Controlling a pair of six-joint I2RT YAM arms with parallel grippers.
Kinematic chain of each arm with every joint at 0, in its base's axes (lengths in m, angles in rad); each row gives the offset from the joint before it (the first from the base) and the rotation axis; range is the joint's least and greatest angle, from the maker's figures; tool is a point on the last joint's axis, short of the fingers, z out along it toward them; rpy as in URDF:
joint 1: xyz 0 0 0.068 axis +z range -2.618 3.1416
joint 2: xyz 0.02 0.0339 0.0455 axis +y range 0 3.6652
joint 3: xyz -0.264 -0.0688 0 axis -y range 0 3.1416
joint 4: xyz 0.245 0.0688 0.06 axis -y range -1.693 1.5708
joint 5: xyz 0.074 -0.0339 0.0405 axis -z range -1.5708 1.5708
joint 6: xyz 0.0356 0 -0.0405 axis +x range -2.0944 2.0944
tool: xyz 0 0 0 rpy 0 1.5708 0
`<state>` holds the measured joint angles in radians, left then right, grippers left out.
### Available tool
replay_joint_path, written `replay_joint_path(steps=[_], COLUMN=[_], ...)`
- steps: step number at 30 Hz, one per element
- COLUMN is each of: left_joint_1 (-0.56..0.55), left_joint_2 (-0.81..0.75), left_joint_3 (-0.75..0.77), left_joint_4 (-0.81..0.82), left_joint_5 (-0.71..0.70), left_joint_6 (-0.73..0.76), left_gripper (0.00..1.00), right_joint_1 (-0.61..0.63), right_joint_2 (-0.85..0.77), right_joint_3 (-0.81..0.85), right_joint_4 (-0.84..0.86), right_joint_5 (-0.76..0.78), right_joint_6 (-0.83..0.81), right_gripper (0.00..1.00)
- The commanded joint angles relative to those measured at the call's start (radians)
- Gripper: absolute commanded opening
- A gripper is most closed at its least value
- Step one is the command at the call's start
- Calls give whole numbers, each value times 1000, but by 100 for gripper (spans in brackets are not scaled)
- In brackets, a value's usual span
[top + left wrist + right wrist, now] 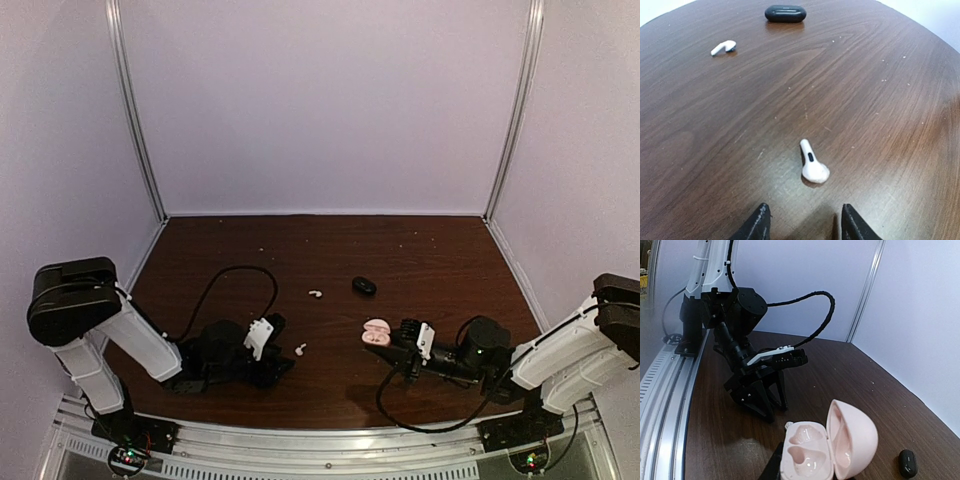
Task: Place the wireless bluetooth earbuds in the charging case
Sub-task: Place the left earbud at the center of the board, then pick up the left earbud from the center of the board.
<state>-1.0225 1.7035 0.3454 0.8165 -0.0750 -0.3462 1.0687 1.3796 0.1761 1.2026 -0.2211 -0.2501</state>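
Top external view. Shows the left arm (140, 340) folded low, elbow raised by the near rail, forearm stretched flat over the wooden table (430, 250), the left claw (285, 345) close to the surface. Shows the right arm (560, 355) held higher, reaching inward, the right claw (393, 342) right at the pink charging case (377, 332).

Left wrist view. Finds the left claw spread, the black fingertips (759, 222) apart and gripping nothing. Places one white stemmed earbud (812, 162) just ahead of the claw, in line with the gap, lying on its side, stem pointing away, a dark oval mark on the stem. Places the second white earbud (722, 47) well beyond and off to the left. Puts a black closed case (785, 13), pill-shaped with a seam around it, farthest ahead.

Right wrist view. Shows the pink charging case directly at the right claw, lid swung open to the right, two moulded wells showing inside. Shows one dark finger (771, 467) at the case's lower left edge; hides the other behind the case, so cannot tell whether pinching or merely beside it. Cannot read the small marks on the white plate (775, 358) of the left claw.
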Motion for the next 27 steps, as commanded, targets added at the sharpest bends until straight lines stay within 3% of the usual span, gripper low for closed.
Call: replay_joint_path(steps=[1,11,27], left_joint_1=[-18,-27,-28], left_joint_2=[60,156,233], left_joint_3=[2,78,136], left_joint_4=[138,121,22], left_joint_5=[-17,-23,-83], left_joint_6=[88,134,131], left_gripper=[48,45,23], right_joint_1=[-4,-6,-11], right_joint_2=[5,11,9], right_joint_3=[-14,-16,-18], right_joint_4=[44,46,46], right_joint_5=[21,31,37], right_joint_6=[16,19,18], right_gripper=[6,6,6])
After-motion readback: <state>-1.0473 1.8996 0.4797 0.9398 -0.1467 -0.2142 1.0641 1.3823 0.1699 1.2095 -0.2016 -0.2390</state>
